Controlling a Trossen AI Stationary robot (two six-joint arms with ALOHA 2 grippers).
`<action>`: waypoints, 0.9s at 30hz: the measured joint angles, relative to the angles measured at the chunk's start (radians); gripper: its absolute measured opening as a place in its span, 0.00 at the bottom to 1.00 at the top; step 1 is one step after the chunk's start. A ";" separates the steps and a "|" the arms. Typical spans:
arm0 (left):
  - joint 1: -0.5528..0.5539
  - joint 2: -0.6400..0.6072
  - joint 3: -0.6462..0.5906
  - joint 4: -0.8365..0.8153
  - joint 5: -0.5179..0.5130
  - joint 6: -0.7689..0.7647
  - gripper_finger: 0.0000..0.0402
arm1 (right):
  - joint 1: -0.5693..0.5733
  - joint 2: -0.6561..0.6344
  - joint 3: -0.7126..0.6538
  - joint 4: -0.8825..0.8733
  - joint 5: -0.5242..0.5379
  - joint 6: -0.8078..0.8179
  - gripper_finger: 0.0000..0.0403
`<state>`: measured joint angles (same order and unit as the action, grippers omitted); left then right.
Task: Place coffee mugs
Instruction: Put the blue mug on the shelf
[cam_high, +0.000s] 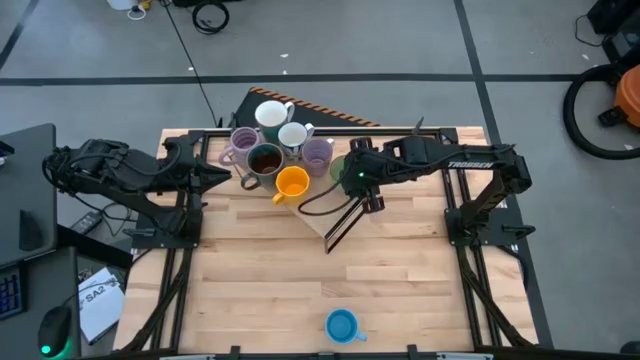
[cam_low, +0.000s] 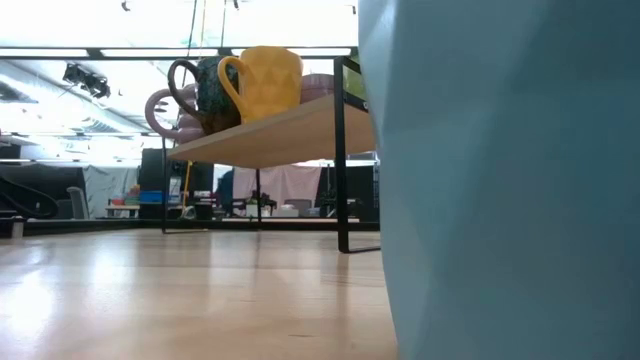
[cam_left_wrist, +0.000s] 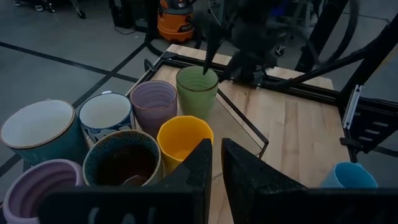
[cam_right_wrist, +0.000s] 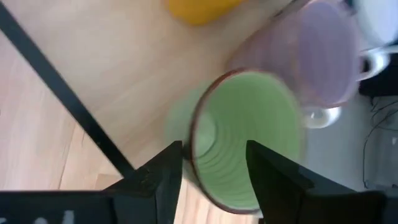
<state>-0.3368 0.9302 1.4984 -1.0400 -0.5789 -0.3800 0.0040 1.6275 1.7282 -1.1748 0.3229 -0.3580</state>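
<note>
1. Mugs: stiff, glazed, slippery and breakable; best pinched across the rim wall.
2. Left pincer (cam_left_wrist: 214, 171) sits nearly pressed together, empty, just short of the orange mug (cam_high: 291, 183).
3. Right pincer (cam_right_wrist: 214, 171) is spread astride the green mug's (cam_right_wrist: 249, 140) rim on the raised shelf (cam_low: 290, 130).
4. Counted: two white, two lilac, one each brown, orange, green; one blue mug (cam_high: 342, 325) apart on the bench (cam_high: 400, 290).

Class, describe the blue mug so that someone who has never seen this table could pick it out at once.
Start at the wooden table and find the raised shelf at its far edge, where seven mugs crowd together. The blue mug is not there: it stands alone near the table's front edge, the only mug off the shelf.
</note>
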 joint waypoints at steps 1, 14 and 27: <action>0.000 0.000 0.000 0.000 0.000 0.000 0.10 | 0.000 -0.001 0.019 -0.002 0.001 0.000 0.46; -0.012 0.126 0.001 0.098 0.208 -0.002 0.10 | 0.086 -0.003 0.191 -0.041 0.003 0.266 0.55; -0.117 0.429 0.001 0.170 0.614 -0.175 0.10 | 0.255 -0.002 0.198 -0.285 0.020 0.903 0.53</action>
<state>-0.4538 1.3592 1.4990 -0.8699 0.0346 -0.5546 0.2590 1.6257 1.9263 -1.4597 0.3429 0.5450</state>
